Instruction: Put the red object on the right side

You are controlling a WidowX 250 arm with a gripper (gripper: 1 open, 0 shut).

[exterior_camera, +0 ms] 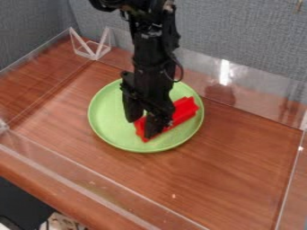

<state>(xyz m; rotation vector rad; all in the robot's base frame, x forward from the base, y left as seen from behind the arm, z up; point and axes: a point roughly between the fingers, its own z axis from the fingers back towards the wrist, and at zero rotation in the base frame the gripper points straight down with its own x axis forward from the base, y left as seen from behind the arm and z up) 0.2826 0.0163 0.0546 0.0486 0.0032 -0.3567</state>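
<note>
The black gripper [149, 119] points straight down over the lime-green round plate [108, 112], its jaws partly closed around the near-left end of the red block [175, 113]. The block lies on the plate, slanting from near-left under the fingers up toward the far-right rim; whether it is lifted clear of the plate surface cannot be told. The plate sits on the dark brown wooden tabletop [240, 157], left of centre. The right side of the tabletop, bounded by the clear acrylic wall [292, 184], carries nothing from the plate. A small clear acrylic stand [89, 40] sits at the far-left corner. The robot arm [153, 40] rises from the gripper toward the top of the view.
</note>
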